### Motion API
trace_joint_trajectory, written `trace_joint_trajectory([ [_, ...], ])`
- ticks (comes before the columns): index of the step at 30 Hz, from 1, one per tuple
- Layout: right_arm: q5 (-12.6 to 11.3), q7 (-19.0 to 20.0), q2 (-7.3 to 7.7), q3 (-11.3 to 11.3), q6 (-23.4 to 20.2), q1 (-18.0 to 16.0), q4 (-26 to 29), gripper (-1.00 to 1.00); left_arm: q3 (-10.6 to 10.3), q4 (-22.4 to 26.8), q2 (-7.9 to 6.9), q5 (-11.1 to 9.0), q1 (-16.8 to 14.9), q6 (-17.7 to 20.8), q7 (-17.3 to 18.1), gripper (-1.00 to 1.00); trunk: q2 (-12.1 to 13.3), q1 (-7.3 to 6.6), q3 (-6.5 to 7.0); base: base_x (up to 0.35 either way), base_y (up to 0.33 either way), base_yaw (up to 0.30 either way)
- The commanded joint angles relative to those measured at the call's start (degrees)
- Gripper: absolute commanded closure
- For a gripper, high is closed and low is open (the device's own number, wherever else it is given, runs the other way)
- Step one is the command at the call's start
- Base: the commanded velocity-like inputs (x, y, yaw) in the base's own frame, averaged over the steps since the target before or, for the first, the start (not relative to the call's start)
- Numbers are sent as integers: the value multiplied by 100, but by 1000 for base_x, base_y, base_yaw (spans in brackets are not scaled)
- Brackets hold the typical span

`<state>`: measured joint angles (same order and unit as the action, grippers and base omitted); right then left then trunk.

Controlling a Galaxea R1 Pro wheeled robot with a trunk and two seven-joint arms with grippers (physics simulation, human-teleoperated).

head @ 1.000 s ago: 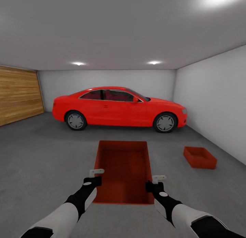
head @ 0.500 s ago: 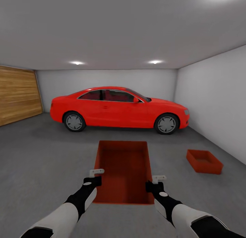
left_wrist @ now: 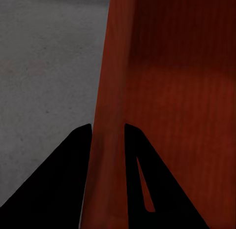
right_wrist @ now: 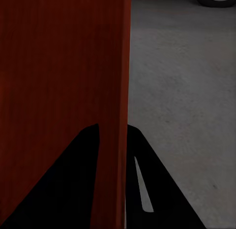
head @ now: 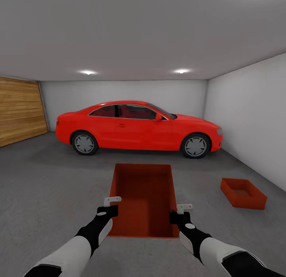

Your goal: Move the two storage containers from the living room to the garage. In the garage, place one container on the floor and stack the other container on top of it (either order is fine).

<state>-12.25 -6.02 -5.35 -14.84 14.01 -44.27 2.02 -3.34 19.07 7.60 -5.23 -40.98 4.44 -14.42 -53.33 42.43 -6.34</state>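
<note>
My left jaws (head: 113, 199) and right jaws (head: 184, 207) pinch the carried container (head: 143, 197) by its side walls, the view having moved closer to the second container (head: 243, 193) resting on the garage floor (head: 47, 189), so stacking remains.

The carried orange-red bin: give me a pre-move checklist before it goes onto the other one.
1. Left gripper clamped on a side wall of the carried orange-red open-topped bin: ok.
2. Right gripper clamped on the opposite wall: ok.
3. Second orange-red bin resting upright on the grey concrete floor: ok.
4. Carried bin lined up over the second bin: not ok, that one sits off to the right.
5. Clearance from the glossy red car: ok.
</note>
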Motion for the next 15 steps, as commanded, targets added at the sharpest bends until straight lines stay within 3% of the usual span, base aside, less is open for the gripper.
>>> trace_joint_trajectory([
  [1, -76, -40, 95, 42, 31, -2, 1, 100, 184, 18, -180, 22, -7, 45, -123, 100, -6, 4, -8, 321, 0, 0],
  [12, -84, -40, 95, 42, 32, -2, 0, 100, 184, 18, -180, 22, -7, 44, -123, 100, -6, 4, -8, 322, 0, -3],
  [15, -92, -98, 91, 42, 32, -2, 0, 100, 184, 18, -180, 22, -9, 47, -123, 100, -6, 4, -8, 322, 0, -212],
])
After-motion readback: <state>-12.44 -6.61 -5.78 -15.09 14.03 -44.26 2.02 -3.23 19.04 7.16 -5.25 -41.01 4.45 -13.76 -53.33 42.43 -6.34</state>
